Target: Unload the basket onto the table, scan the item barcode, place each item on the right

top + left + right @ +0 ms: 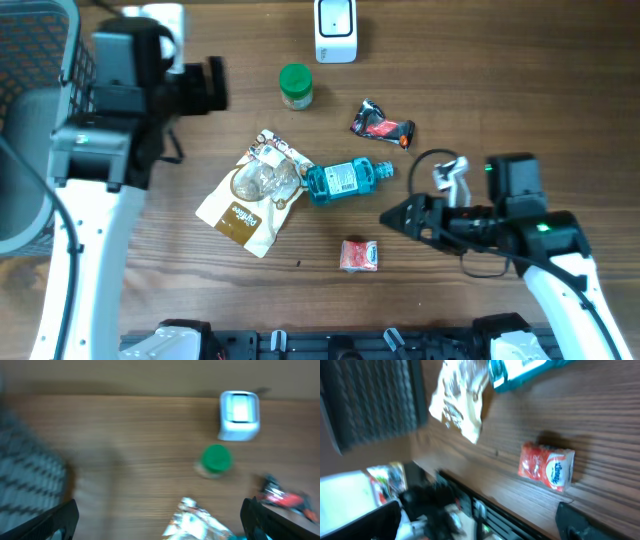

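Observation:
Several items lie on the wooden table: a blue bottle (345, 180), a clear-and-brown snack bag (255, 190), a small red packet (359, 254), a red-and-black packet (381, 125) and a green-lidded jar (295, 86). The white scanner (335, 30) stands at the far edge. My left gripper (217, 85) hovers open at the far left, left of the jar, holding nothing. My right gripper (396, 217) is open and empty, pointing left between the bottle and the small red packet (546, 467). The left wrist view is blurred but shows the scanner (239, 415), the jar (216, 458) and the bag (200, 522).
A grey-blue plastic basket (30, 80) sits on the table's left side. The table's front edge and a black rail (330, 345) run below the small red packet. The right wrist view also shows the bottle (520, 372) and the bag (457, 397).

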`<action>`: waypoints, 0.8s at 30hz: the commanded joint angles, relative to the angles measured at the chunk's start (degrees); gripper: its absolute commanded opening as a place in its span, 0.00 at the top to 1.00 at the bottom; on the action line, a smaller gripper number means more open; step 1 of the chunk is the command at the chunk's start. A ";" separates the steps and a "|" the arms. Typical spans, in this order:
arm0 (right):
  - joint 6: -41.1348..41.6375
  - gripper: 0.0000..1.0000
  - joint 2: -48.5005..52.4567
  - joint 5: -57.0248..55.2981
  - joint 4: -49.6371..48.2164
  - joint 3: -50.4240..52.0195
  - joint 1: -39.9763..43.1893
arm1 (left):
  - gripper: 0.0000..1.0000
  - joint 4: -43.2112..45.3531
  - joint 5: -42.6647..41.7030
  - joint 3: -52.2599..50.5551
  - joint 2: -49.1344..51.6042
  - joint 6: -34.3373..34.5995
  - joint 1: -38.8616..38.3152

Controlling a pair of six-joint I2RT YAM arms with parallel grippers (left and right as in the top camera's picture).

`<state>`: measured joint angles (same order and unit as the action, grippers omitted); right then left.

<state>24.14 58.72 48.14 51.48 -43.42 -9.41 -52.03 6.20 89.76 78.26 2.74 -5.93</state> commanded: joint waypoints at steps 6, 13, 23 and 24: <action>3.02 0.95 0.50 -9.11 -15.21 4.28 -22.12 | 0.00 -6.67 -5.31 0.33 -1.33 2.45 11.21; 9.22 0.95 1.55 -0.28 -44.02 18.51 -25.55 | 0.00 -8.72 -5.31 0.33 -1.33 2.47 11.58; 16.39 0.95 11.06 3.43 -53.64 23.08 -22.38 | 0.00 -9.42 -5.31 0.33 -1.33 2.47 11.58; 16.17 0.95 13.35 3.43 -53.86 23.08 -21.42 | 0.00 -9.57 -5.31 0.33 -1.33 2.47 11.56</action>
<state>39.16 66.98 50.13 -1.89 -20.75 -32.82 -61.34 1.61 89.76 78.08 4.27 5.32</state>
